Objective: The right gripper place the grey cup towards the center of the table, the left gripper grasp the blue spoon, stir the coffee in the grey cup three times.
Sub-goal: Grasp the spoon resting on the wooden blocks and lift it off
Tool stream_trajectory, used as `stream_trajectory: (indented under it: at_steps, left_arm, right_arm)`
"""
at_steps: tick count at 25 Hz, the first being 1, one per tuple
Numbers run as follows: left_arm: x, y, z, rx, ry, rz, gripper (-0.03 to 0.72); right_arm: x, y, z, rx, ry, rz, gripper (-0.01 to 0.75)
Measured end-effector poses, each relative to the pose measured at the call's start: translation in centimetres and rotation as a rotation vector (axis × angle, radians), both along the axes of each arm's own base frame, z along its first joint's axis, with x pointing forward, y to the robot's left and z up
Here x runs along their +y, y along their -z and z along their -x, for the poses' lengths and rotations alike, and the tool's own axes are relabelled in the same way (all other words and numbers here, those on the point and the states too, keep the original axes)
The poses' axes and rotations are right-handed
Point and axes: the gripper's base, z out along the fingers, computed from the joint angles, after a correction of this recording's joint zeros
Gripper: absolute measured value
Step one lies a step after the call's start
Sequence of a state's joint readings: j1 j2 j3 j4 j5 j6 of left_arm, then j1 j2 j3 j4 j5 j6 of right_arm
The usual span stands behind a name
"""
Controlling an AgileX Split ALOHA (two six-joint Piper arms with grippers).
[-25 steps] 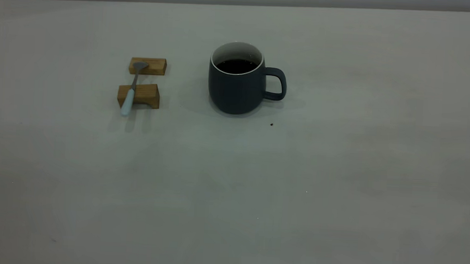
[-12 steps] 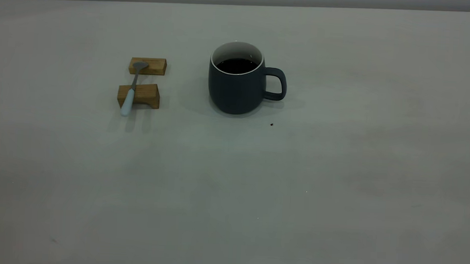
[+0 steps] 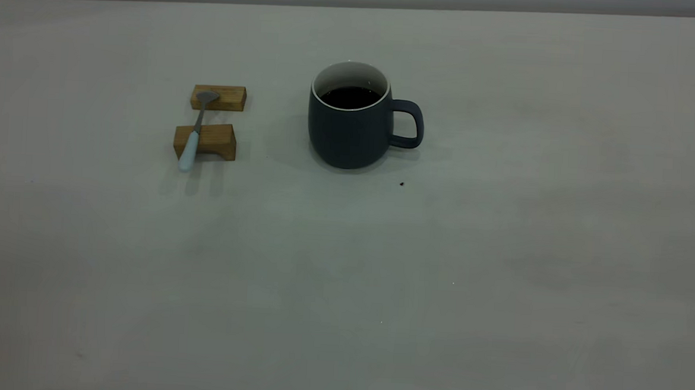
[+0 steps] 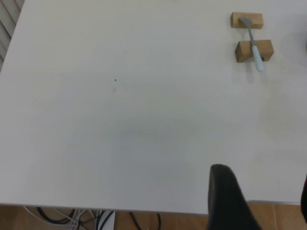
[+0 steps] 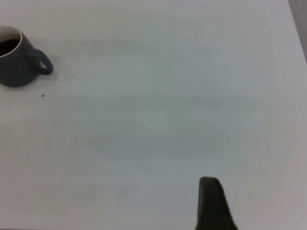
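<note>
Left hand (image 4: 264,191) spread, low at bottom right, well apart from blue spoon (image 4: 257,57) bridging two wooden blocks (image 4: 266,49) at upper right. Right hand (image 5: 211,203) at bottom edge, grip impossible to tell; grey cup (image 5: 17,64) far off, upper left. Nothing moved over the last second, so no step begun.

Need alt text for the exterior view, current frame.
A grey cup of coffee stands on a pale table, handle toward the view's right. To its left, apart from it, a blue spoon lies across two wooden blocks. No arm or end effector is in this view.
</note>
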State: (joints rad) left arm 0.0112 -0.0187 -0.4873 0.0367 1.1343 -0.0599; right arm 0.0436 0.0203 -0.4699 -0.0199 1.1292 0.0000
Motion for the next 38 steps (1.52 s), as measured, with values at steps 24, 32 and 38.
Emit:
stream_trajectory:
  at_steps: [24, 32, 38]
  left_arm:
    - [-0.6, -0.8, -17.8, 0.427, 0.035, 0.093, 0.599]
    - [-1.5, 5.1, -27.8, 0.654, 0.017, 0.163, 0.586]
    - [-4.6, 10.7, -33.4, 0.719, 0.032, 0.159, 0.585]
  right_arm:
    - [0.0, 0.0, 0.0, 0.0, 0.0, 0.0, 0.5]
    - [0.0, 0.0, 0.0, -0.001, 0.0, 0.0, 0.5]
    - [0.0, 0.0, 0.0, -0.001, 0.0, 0.0, 0.5]
